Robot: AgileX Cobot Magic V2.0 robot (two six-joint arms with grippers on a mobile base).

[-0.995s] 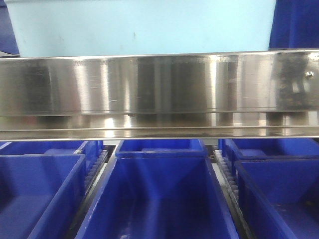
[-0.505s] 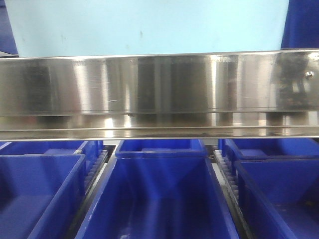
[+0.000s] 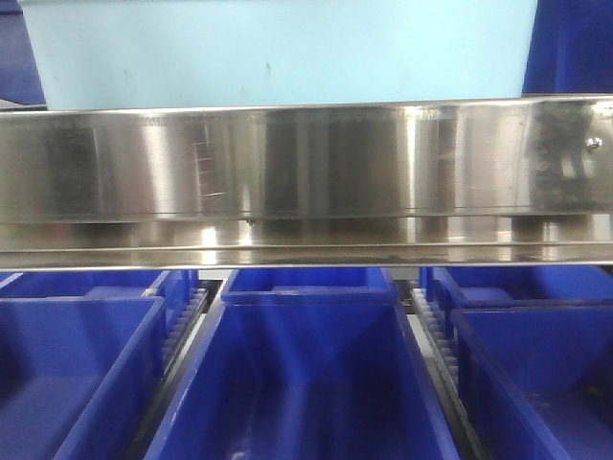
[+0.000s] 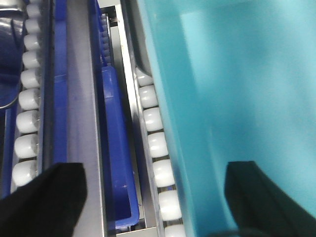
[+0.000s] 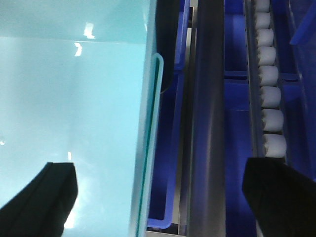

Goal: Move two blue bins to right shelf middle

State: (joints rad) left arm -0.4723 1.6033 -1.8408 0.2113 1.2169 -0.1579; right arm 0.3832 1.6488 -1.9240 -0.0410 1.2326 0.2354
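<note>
The left jaws stand apart with a wall of the pale blue bin and a roller track between them. The right jaws, also apart, straddle its opposite rim. Neither grips. Dark blue bins wait beneath the steel shelf rail. Seemingly no bin is delivered yet; both moves remain.

Teal bin beside white rollers; pincer wide.

Steel crossbar spans above — white rollers line the tracks.
</note>
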